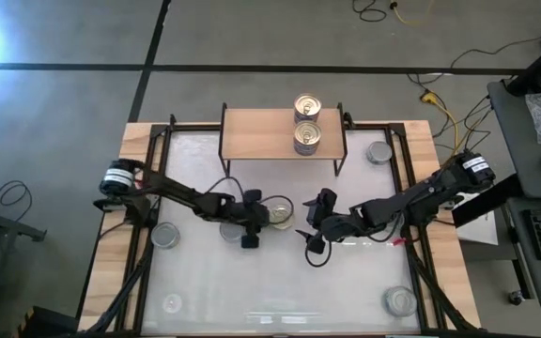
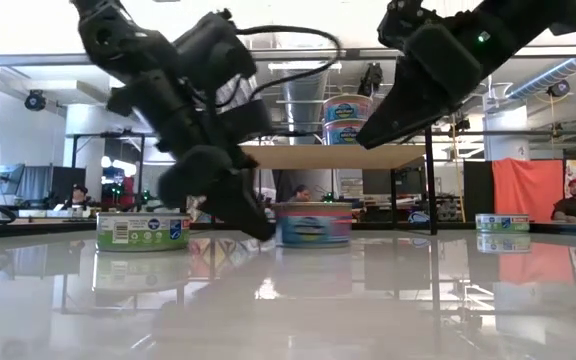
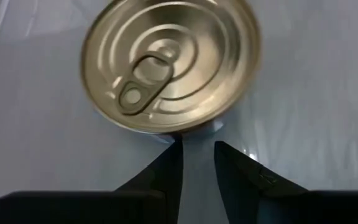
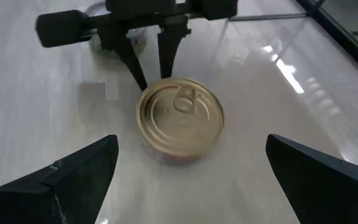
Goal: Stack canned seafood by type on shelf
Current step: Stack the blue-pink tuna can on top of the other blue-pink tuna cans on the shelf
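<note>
At the left, the left arm's dark two-finger gripper (image 1: 248, 225) is seen low over the glossy white table (image 1: 280, 291), its fingers drawn nearly together with only a narrow slit between them and nothing held; their tips are pointed at the side of a small round flat tin with a gold pull-ring top (image 1: 279, 210), which rests on the table at mid-width, in front of the shelf. For the step judged to be in hand, the pick-up of this tin, the narrowed fingers are best kept just beside the tin as a backstop, so that it is not pushed away across the slick surface. The tin's ribbed, concentric lid (image 3: 169, 62) is shown to be smooth metal, so a grip is better taken across the low side wall than on the top. To the right of the tin, the right arm's dark gripper (image 1: 313, 228) is held with its fingers spread as wide as they go, one on each side of the tin but not touching it; it should be lowered squarely and centred before closing. Behind, on the low light-wood shelf on thin black legs (image 1: 252, 136), two stacks of gold-topped tins (image 1: 307, 122) are already standing.
</note>
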You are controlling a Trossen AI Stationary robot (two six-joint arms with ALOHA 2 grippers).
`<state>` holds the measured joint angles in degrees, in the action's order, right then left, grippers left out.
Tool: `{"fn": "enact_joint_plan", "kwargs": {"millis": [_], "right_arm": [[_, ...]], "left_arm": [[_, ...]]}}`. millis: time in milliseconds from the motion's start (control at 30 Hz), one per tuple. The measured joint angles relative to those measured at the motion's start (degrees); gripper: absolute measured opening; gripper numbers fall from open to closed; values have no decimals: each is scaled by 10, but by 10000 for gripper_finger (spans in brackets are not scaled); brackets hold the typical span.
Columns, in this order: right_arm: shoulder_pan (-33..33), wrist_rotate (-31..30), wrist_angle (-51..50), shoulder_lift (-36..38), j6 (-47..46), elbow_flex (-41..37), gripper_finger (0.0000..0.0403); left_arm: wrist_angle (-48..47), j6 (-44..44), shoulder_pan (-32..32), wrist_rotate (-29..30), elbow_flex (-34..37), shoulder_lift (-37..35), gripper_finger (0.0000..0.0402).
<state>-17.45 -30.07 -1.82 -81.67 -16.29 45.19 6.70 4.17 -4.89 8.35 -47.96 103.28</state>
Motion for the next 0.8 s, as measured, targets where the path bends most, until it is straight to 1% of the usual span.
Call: {"fn": "enact_joint_plan", "kwargs": {"millis": [100, 200, 333, 433, 600, 700, 800], "right_arm": [[0, 7, -30, 0, 19, 0, 400], [3, 18, -100, 0, 17, 0, 400], [12, 16, -190, 0, 4, 0, 400], [17, 12, -203, 0, 7, -7, 400], [18, 16, -200, -3, 19, -21, 400], [17, 17, -196, -11, 13, -27, 400], [17, 17, -181, -23, 13, -29, 400]], "left_arm": [[1, 3, -2, 0, -42, 35, 78], [3, -3, -2, 1, -74, 61, 78], [4, -21, -2, 11, -105, 94, 78], [9, -31, -5, 15, -120, 114, 84], [7, -32, -11, 32, -126, 116, 123], [-10, -21, -15, 50, -124, 103, 159], [-27, -1, -16, 53, -122, 92, 199]]}}
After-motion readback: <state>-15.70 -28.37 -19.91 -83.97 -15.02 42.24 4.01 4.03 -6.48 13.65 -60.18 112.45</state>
